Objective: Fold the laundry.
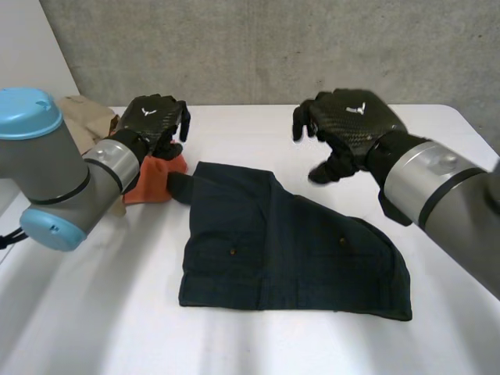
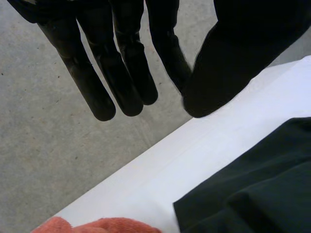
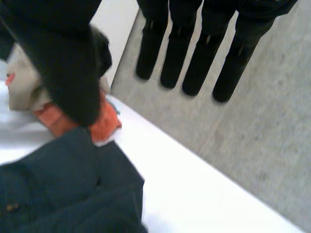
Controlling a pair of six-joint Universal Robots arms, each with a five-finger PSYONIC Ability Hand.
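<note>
- Left hand (image 1: pixel 150 121): up off the table, over the orange cloth (image 1: pixel 152 181). Its wrist view shows the fingers (image 2: pixel 121 73) straight with the thumb close against the index fingertip, holding nothing.
- Right hand (image 1: pixel 351 121): raised over bare table beyond the far right side of the dark garment (image 1: pixel 289 250). Fingers (image 3: pixel 194 58) are loosely extended and empty, clear of any cloth.
- Dark garment: lies mid-table, spread mostly flat, between and in front of the two hands. It looks like shorts, with two small buttons visible. The far left corner sits just beside the orange cloth.
- Handling, judged: woven and soft but with some body, and light. It will drape and sag once lifted, and seams and hems will be thicker. Not fragile, and likely to slide easily on the smooth table (image 1: pixel 94 312).
- Hold points, judged: pinch the corners or hem edge rather than the middle. The far left corner is closest to the left hand, and the far right edge is closest to the right hand.
- Room: open table in front of the garment and to its right. The left side is crowded by the orange cloth and, behind it, a beige cloth (image 1: pixel 86 116).
- The table's far edge runs close behind both hands, with the wall (image 1: pixel 273 47) beyond.
</note>
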